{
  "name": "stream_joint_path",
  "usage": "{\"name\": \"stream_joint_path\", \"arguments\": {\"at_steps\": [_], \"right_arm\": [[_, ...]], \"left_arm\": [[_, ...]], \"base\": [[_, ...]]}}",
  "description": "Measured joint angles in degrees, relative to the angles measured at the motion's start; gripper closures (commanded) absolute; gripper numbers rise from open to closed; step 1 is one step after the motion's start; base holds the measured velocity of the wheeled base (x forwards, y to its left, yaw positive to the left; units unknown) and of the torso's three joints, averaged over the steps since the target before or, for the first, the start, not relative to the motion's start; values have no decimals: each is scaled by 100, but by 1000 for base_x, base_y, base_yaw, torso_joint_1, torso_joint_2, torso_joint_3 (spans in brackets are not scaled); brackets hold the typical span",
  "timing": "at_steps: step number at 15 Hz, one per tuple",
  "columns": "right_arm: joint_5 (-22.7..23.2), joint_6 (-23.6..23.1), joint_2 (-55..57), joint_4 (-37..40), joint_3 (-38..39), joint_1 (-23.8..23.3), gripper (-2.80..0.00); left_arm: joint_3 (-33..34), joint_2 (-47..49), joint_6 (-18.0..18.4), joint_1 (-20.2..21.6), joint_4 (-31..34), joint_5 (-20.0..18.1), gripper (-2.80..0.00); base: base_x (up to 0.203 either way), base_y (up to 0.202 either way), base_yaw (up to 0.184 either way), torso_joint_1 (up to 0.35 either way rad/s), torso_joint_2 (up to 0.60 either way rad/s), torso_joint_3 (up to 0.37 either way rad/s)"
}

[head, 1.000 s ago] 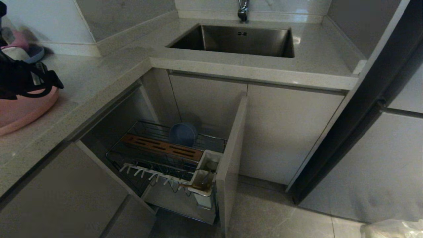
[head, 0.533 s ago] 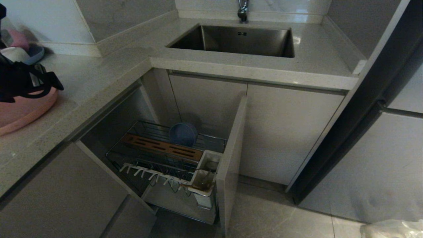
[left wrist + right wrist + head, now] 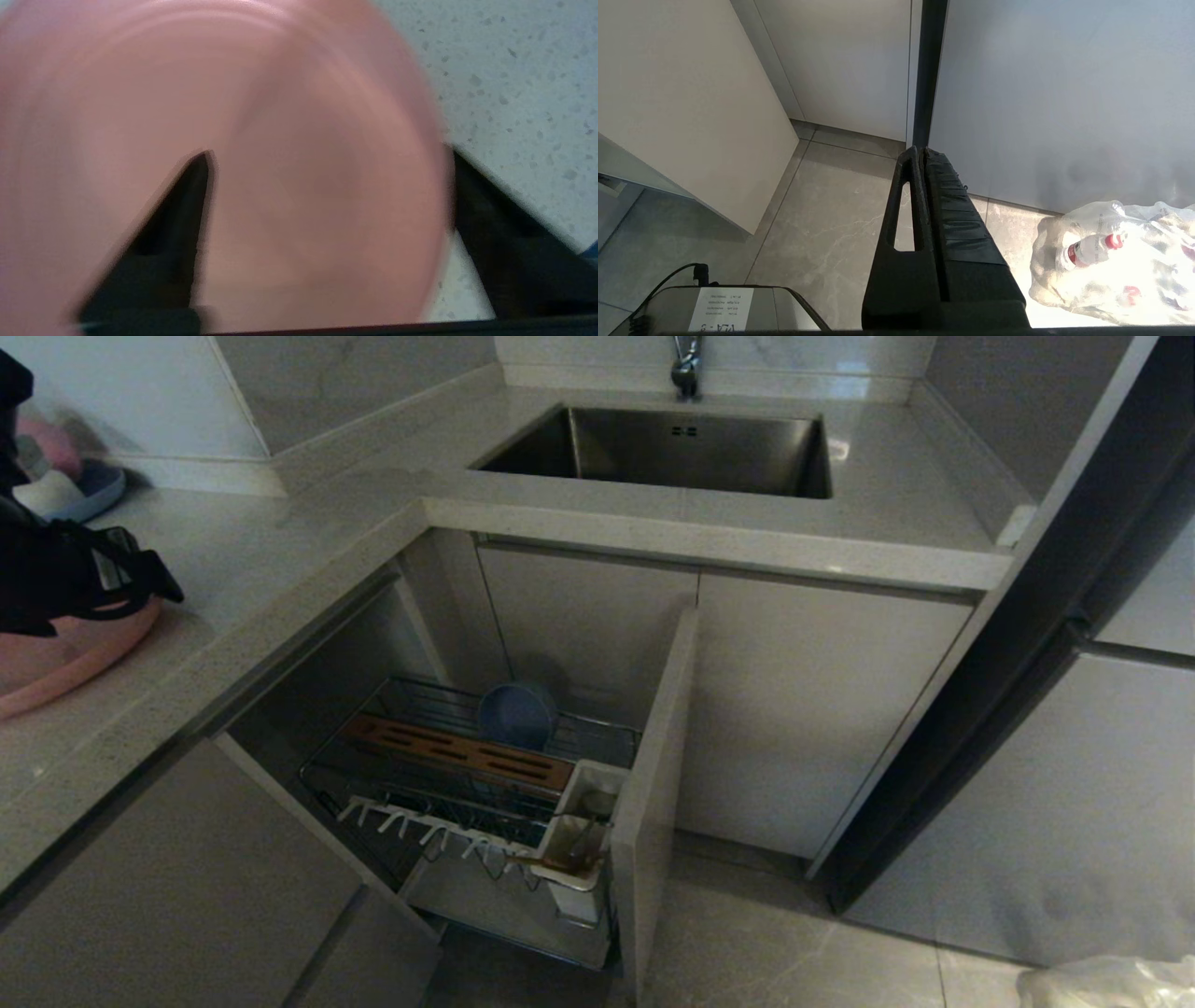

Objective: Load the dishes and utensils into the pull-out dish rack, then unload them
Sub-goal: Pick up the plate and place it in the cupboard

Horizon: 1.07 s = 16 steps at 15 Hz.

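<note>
Down low, the pull-out dish rack [image 3: 471,784] stands drawn out of the cabinet, chopsticks [image 3: 537,861] in its front cup and the blue-grey bowl [image 3: 516,716] at its back. On the surface [image 3: 280,560] at far left, the left end effector [image 3: 140,581] straddles the salmon-pink plate [image 3: 56,658], fingers [image 3: 177,219] spread wide, one inside the rim, one outside. The right end effector [image 3: 924,158] hangs over the floor, fingers pressed together, empty.

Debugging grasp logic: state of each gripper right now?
Left gripper: open, straddling the pink plate rim on the counter; not clamped.
Right gripper: shut, empty, parked over the floor.
</note>
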Motion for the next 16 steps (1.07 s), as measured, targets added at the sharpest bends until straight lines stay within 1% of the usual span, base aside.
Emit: {"name": "stream_joint_path", "arguments": {"at_steps": [12, 14, 16], "right_arm": [[1, 2, 0, 0, 0, 2, 0], [2, 5, 0, 0, 0, -1, 0], [0, 2, 0, 0, 0, 0, 0]], "left_arm": [[0, -96, -33, -19, 9, 6, 0], [-1, -208, 51, -31, 204, 5, 0], [-6, -387, 332, -99, 742, 30, 0]], "base": [[0, 0, 0, 0, 0, 0], [0, 0, 0, 0, 0, 0], [0, 0, 0, 0, 0, 0]]}}
